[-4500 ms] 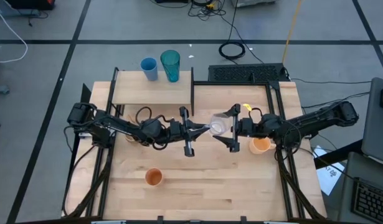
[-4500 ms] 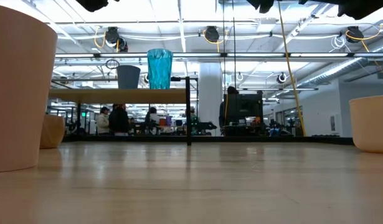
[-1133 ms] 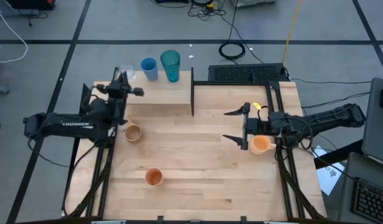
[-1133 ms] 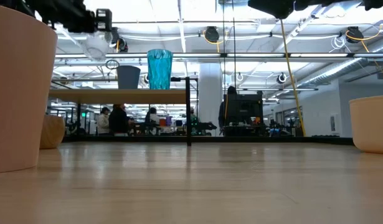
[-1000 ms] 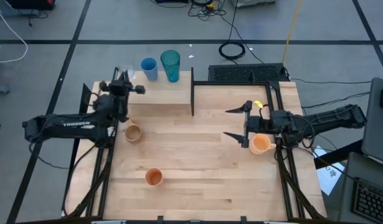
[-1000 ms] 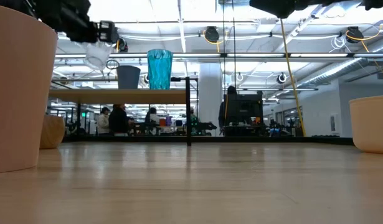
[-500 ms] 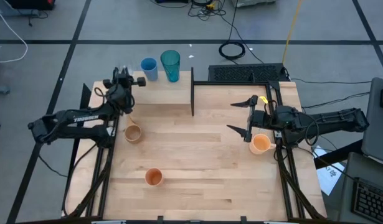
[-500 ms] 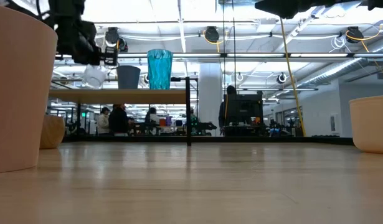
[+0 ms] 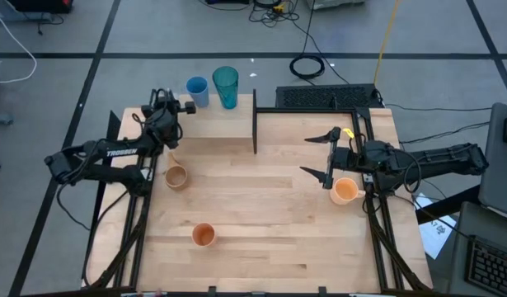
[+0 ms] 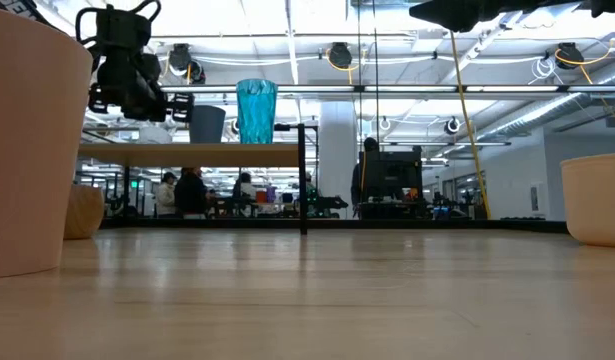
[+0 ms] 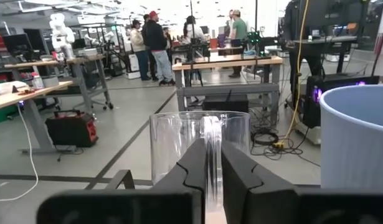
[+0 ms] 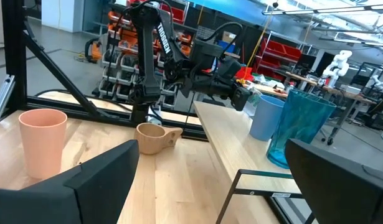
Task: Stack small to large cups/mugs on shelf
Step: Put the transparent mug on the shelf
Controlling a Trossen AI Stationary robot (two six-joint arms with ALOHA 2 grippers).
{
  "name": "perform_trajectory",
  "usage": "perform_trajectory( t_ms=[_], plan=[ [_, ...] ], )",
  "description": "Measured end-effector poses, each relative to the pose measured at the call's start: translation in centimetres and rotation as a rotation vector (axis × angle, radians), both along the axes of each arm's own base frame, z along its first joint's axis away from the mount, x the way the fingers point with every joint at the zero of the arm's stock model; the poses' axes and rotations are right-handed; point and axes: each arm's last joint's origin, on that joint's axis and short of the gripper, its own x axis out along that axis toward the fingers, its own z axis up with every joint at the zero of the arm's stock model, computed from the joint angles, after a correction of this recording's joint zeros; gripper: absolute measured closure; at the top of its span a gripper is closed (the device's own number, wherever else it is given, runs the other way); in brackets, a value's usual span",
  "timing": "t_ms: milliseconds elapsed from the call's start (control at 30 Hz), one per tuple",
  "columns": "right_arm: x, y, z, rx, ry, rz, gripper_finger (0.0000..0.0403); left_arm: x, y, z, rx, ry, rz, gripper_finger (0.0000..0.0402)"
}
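My left gripper (image 9: 172, 105) is over the left part of the shelf (image 9: 220, 125), shut on a clear cup (image 11: 200, 140). It is just left of the blue cup (image 9: 197, 89) and the tall teal tumbler (image 9: 225, 86), which stand on the shelf's far edge. My right gripper (image 9: 321, 155) is wide open and empty above the table's right side, beside the peach-orange cup (image 9: 345, 191). The tan handled mug (image 9: 176, 176) and the orange cup (image 9: 204, 235) stand on the tabletop. My left gripper pinches the clear cup at its near side (image 11: 211, 134), where a thin upright strip of the cup shows between the two fingers. The fingers come level from the near side. The cup stands upright. The fingers hide its base, so I cannot tell whether it rests on the shelf.
The shelf's black upright post (image 9: 255, 124) stands at its right end. A black keyboard (image 9: 327, 97) lies beyond the far right edge. In the low view the orange cup (image 10: 32, 150) looms at the left and the peach-orange cup (image 10: 595, 198) at the right.
My left gripper has carried the clear cup toward the table's far edge and down over the shelf, closing in on the blue cup. It has stayed shut on the cup, which has stayed upright.
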Motion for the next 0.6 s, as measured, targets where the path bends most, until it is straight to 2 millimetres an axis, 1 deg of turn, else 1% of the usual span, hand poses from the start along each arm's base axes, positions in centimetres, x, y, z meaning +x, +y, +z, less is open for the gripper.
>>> perform_trajectory(
  t_ms=[167,433,500,600],
  plan=[
    [0.0,0.0,0.0,0.0,0.0,0.0,0.0009,0.0,0.01,-0.06,-0.004,-0.004,0.001,0.0358],
    [0.0,0.0,0.0,-0.004,0.0,0.0,0.0009,0.01,0.0,-0.46,-0.034,0.029,0.006,0.0378],
    [0.0,0.0,0.01,-0.006,0.0,0.0,0.0009,0.07,-0.08,-0.49,-0.036,0.032,0.004,0.0377],
    [0.0,0.0,0.01,-0.007,0.0,0.0,0.0009,0.1,-0.13,-0.52,-0.039,0.035,0.004,0.0363]
  ],
)
